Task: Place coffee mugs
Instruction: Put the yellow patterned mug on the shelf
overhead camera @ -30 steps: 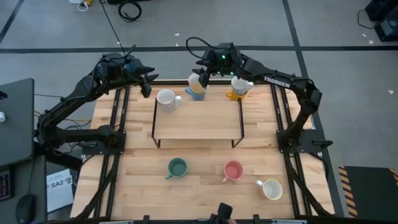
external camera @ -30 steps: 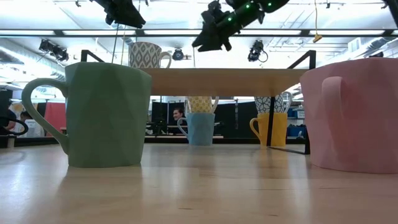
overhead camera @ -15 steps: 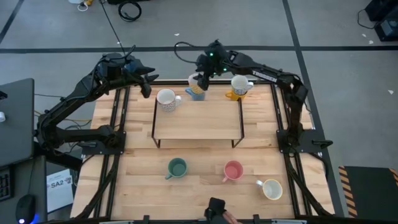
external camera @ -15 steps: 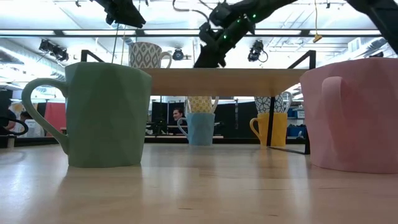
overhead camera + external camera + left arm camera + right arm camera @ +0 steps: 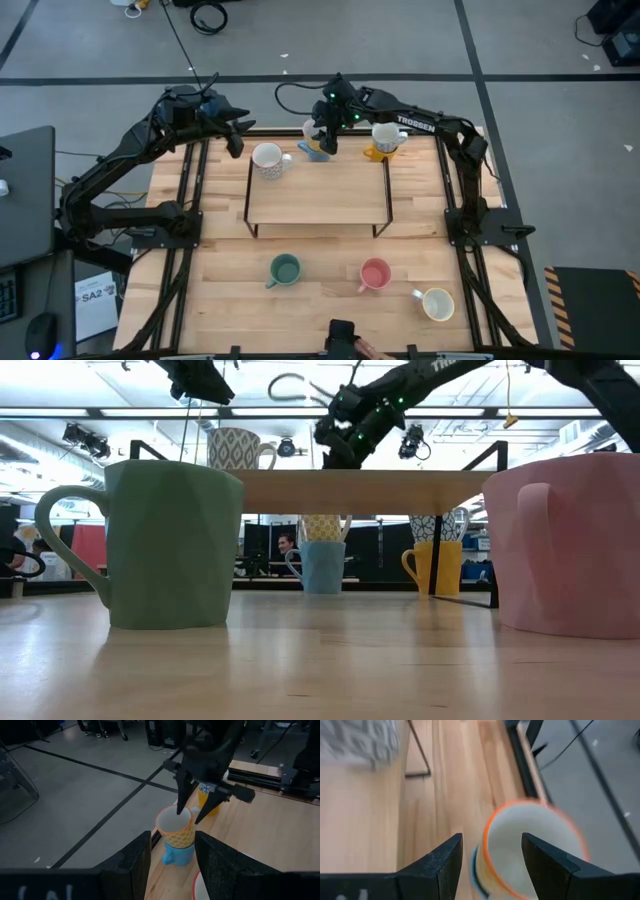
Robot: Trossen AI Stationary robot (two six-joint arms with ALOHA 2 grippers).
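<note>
Fingers of the right gripper (image 5: 325, 143) stand wide apart, straddling the rim of the patterned mug (image 5: 176, 826) stacked in the blue mug (image 5: 178, 855) at the bench's (image 5: 320, 295) far edge, behind the raised shelf (image 5: 318, 190). Nothing is held yet. This looks like the reach-to-grasp step; next the fingers should drop, close on the rim and lift straight up. Left gripper (image 5: 233, 137) waits, half open and empty, at the far left.
</note>
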